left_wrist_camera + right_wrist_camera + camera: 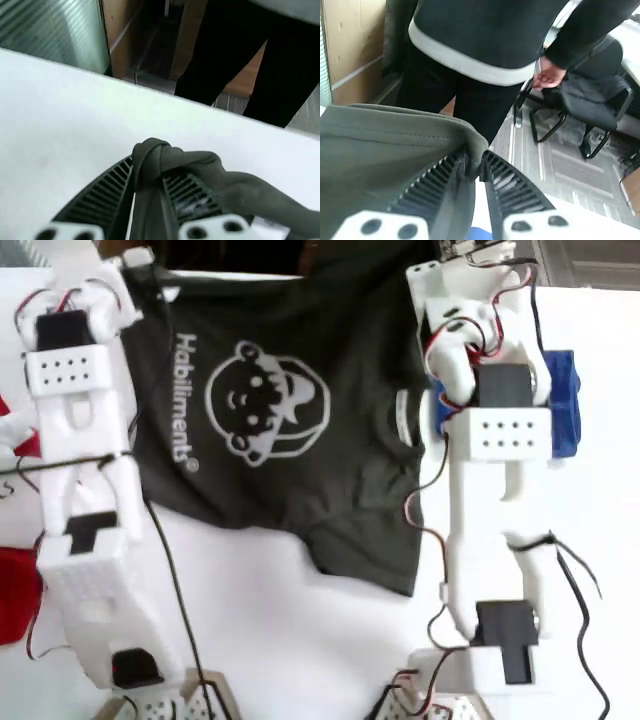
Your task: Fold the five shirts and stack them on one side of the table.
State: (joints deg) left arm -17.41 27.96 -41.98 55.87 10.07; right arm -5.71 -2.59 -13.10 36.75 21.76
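White table (pixel 280 630), left gripper (pixel 149 161) and right gripper (pixel 475 167) extended far forward, clamped on dark shirt (pixel 340 460)

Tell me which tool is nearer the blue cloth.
Right. The right tool grips the dark shirt beside the blue cloth; the left tool grips the shirt's opposite edge.

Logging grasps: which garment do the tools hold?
The dark shirt with the white print: left tool and right tool both pinch it. Red cloth, blue cloth lie aside.

Dark grey shirt (pixel 300 470) with white cartoon-face print; white table (pixel 280 640); red cloth (pixel 12 592).
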